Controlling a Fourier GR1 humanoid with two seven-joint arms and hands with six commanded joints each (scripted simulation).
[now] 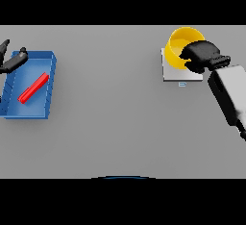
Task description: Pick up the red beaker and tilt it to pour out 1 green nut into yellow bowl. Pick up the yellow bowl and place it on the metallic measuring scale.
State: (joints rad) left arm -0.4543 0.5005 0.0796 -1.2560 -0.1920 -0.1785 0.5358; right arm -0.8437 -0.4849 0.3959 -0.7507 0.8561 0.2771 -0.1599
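**Bowl at the scale, right hand on its rim**

Head view: the yellow bowl [178, 43] sits over the far part of the metallic scale [169, 73], at the table's far right. The right hand [199, 56] reaches in from the right, its dark fingers curled over the bowl's near-right rim, clasping it. Whether the bowl's base rests on the scale or hangs just above it cannot be told from this angle, and no green nut shows inside; the hand hides part of the bowl.

At the far left stands a blue tray [45, 60] with a red bar-like piece [33, 87] lying aslant in it; this may be the beaker on its side, but its form is unclear. The left hand [13, 61] hovers at the tray's far-left corner, fingers loosely spread, holding nothing.

Judged from this, the placing step is in hand and nearly done. The next move calls for settling the bowl flat on the scale, then letting the fingers go and lifting clear without dragging the rim.
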